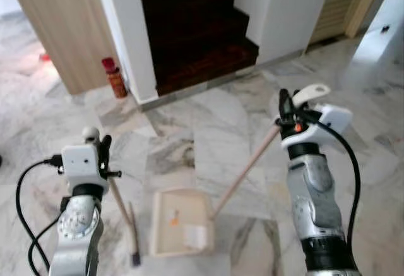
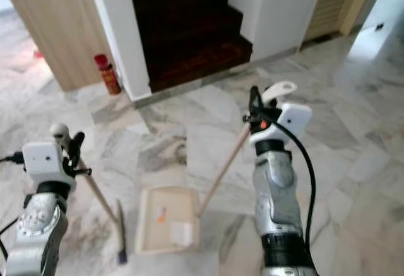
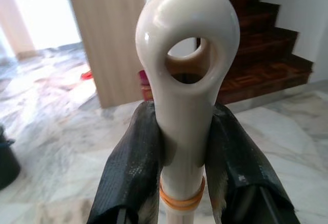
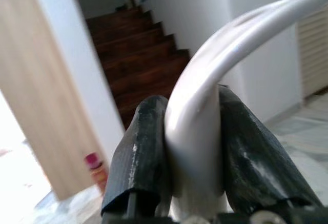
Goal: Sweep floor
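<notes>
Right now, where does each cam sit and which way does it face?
Left and right eye: head, looking down at dustpan on floor; both arms show.
Left wrist: along fingers clamping broom handle, facing stairs.
Right wrist: along fingers clamping dustpan handle, facing stairs.
Shared: stairs, red bottle.

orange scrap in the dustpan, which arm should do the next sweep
Left. Its end effector grips the cream-handled wooden broom, whose head rests beside the cream plastic dustpan. The right end effector holds the dustpan's handle, steadying it; the small orange scrap lies inside.
</notes>
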{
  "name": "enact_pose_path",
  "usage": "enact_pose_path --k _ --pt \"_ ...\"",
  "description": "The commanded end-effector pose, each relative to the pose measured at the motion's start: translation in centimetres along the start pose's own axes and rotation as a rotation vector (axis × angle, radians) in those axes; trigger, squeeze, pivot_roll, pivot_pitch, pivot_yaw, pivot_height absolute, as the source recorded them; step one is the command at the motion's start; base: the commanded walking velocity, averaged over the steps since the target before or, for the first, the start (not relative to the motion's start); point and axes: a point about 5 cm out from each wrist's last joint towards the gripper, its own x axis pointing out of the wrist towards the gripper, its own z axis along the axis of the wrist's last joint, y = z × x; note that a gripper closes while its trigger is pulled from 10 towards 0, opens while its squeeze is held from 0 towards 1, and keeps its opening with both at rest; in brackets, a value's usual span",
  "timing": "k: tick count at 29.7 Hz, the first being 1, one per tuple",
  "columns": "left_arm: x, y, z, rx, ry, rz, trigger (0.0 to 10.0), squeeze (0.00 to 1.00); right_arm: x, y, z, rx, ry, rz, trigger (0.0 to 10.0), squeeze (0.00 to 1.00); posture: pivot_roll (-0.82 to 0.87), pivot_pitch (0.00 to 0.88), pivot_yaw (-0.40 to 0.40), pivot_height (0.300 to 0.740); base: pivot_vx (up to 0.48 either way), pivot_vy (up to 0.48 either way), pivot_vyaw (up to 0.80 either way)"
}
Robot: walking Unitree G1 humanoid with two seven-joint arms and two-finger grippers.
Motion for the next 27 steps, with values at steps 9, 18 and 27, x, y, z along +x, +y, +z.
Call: enact_pose_path --k 9,18,27 --pt "0.21 -0.3 1.31 0.017 -0.063 -0.005 10.0 0.0 0.44 1.02 1.21 0.04 -0.046 0.069 10.0 0.0 0.0 0.074 0.02 0.74 0.0 0.318 0.0" --pt "0.21 -0.41 1.34 0.01 -0.068 -0.005 10.0 0.0 0.36 1.33 1.59 0.023 -0.072 0.112 10.0 0.0 0.0 0.058 0.017 0.74 0.0 0.322 0.08" --pt "0.16 -0.51 1.24 0.01 -0.066 -0.009 10.0 0.0 0.25 1.49 1.62 0.037 -0.078 0.128 10.0 0.0 0.0 0.046 0.016 0.74 0.0 0.32 0.38"
